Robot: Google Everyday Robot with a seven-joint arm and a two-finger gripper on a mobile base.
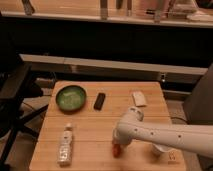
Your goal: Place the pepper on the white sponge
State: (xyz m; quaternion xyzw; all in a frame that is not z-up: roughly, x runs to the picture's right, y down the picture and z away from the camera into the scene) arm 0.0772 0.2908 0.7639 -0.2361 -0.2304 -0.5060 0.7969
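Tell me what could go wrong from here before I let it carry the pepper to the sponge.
The hand, low near the front edge of the table, seems shut on the pepper, whose end alone shows; a shallow grip could drop it in transit.
The white cup sits tucked against the arm; swinging toward the white sponge could knock it.

Nothing legible anywhere. On the pale bottle-like package (65, 147) at the front left of the wooden table (95, 125), markings too small to read. No readable lettering on the white arm (165, 134), nor on the gripper (118, 145), low near the table's front edge and clamped on the pepper (116, 150).
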